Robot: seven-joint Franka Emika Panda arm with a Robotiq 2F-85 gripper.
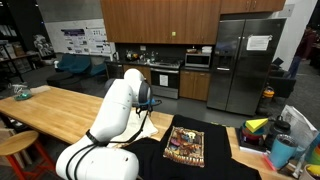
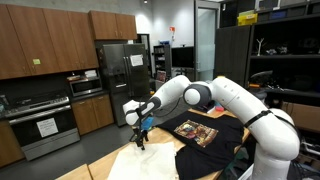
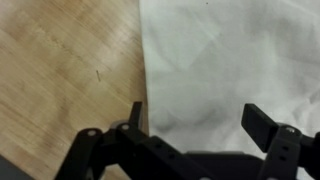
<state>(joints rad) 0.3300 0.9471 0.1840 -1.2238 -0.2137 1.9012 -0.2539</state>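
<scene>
Hanging with gripper (image 3: 193,112) jaws spread wide, holding nothing, over the edge of the white cloth (image 3: 230,60) on the wooden table (image 3: 60,70)

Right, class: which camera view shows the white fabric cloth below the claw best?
The wrist view: the white fabric cloth fills most of it, edge sharp against the light wooden table, open claw over it. The first exterior view shows only a small pale patch beside the arm; the second shows the cloth larger, in the foreground.
</scene>
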